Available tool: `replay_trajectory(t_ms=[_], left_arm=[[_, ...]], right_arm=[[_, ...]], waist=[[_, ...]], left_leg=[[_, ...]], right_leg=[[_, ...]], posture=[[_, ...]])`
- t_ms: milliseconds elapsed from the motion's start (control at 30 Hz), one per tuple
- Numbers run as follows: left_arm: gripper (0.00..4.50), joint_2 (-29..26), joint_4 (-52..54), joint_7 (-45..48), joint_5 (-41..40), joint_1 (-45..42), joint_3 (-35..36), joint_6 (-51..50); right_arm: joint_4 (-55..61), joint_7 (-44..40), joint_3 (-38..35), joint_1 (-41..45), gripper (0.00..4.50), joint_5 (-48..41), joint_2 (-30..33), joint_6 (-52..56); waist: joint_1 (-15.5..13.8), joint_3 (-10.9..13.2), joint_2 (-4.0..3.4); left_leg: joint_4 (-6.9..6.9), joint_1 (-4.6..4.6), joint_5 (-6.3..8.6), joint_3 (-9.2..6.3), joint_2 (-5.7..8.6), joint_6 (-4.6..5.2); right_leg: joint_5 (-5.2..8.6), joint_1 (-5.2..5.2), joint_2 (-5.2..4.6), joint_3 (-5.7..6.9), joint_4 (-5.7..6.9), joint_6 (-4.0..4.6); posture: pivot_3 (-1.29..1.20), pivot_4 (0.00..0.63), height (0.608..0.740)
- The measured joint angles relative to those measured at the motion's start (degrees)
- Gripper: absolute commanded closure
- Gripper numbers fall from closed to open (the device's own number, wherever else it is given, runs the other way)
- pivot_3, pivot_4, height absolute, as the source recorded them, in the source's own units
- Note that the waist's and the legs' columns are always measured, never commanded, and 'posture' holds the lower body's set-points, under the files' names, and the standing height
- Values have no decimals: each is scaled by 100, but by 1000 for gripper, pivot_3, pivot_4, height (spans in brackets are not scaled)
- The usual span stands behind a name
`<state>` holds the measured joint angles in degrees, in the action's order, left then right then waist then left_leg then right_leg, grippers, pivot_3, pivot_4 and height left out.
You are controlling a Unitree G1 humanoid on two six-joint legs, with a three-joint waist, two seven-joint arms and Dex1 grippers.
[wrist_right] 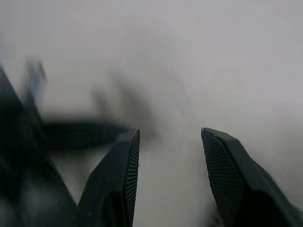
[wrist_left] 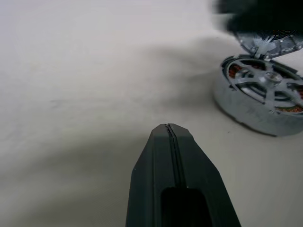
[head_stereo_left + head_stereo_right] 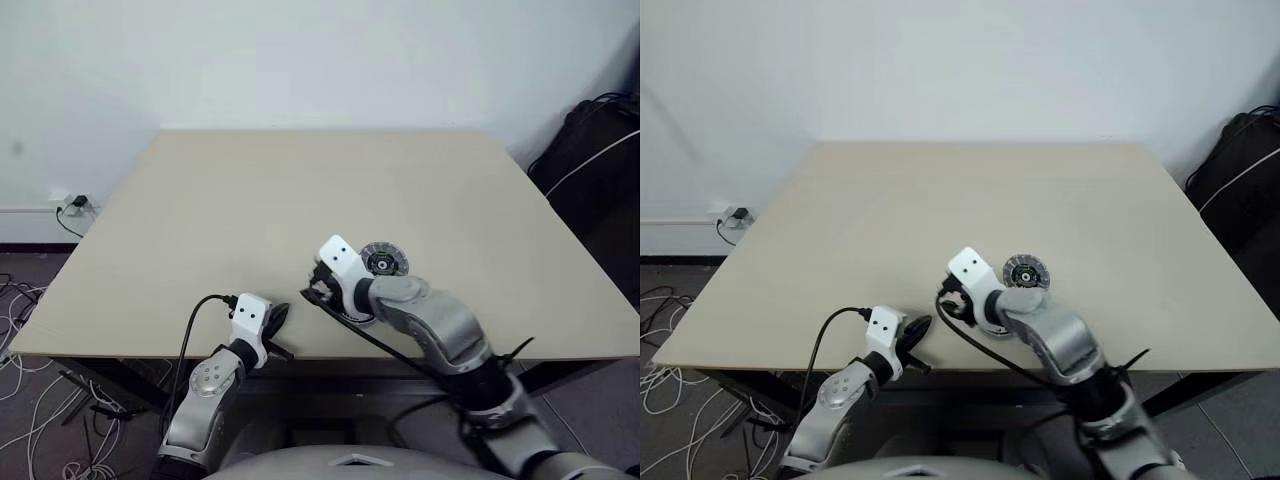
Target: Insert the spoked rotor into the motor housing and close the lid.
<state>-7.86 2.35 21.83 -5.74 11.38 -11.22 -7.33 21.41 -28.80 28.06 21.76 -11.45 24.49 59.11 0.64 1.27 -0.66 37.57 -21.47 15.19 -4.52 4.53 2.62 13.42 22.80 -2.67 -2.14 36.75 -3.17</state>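
Silver-grey lid [image 3: 384, 260] with dark centre at 12 o'clock of the silvery, copper-brown-wound motor housing [image 2: 258, 101] on the beige table [image 3: 250, 200].

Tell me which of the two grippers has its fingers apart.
The right gripper: a clear gap shows between its fingers, while the left gripper has its fingers pressed together.

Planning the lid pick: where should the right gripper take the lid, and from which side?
Probably across the rim of the lid, from above. It seems to lean tilted against the motor housing, ribbed face toward the robot, so only its thin edge offers opposing sides. The right gripper is open.
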Motion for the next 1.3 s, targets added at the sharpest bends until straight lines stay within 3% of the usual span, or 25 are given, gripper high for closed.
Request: replay_trajectory(t_ms=[133,333,800,1167,1300], left_arm=[[4500,9,0,1,0,-10,-8,-1],[4500,6,0,1,-1,-12,-4,-1],[4500,84,0,-11,0,0,-5,4],[4500,94,0,-14,0,42,-5,15],[4500,97,0,-14,-1,43,-5,16]], right_arm=[[9,-701,829,207,2295,609,1124,-820],[-23,-1431,1330,382,2295,1227,1809,-1552],[-539,-2761,1659,448,2295,2474,2426,-2618],[-802,-3234,1630,389,2295,2914,2435,-2929],[-884,-3253,1576,375,3503,3039,2372,-3022]], waist=[[-4,8,8],[-55,20,28],[-244,34,49],[-288,34,49],[-292,34,49]], left_leg=[[5,-3,-1,-2,-8,-2],[11,-10,1,-3,-7,3],[24,-13,4,-2,-7,4],[26,-13,5,-2,-7,5],[26,-13,5,-3,-7,5]], right_leg=[[2,1,3,3,2,-2],[0,1,0,3,-3,-9],[-1,-1,-3,2,-2,-8],[-2,-2,-3,2,-1,-7],[-2,-3,-3,2,-1,-7]], posture=[[0,0,740],[0,0,740],[0,0,740],[0,0,740],[0,0,740]])
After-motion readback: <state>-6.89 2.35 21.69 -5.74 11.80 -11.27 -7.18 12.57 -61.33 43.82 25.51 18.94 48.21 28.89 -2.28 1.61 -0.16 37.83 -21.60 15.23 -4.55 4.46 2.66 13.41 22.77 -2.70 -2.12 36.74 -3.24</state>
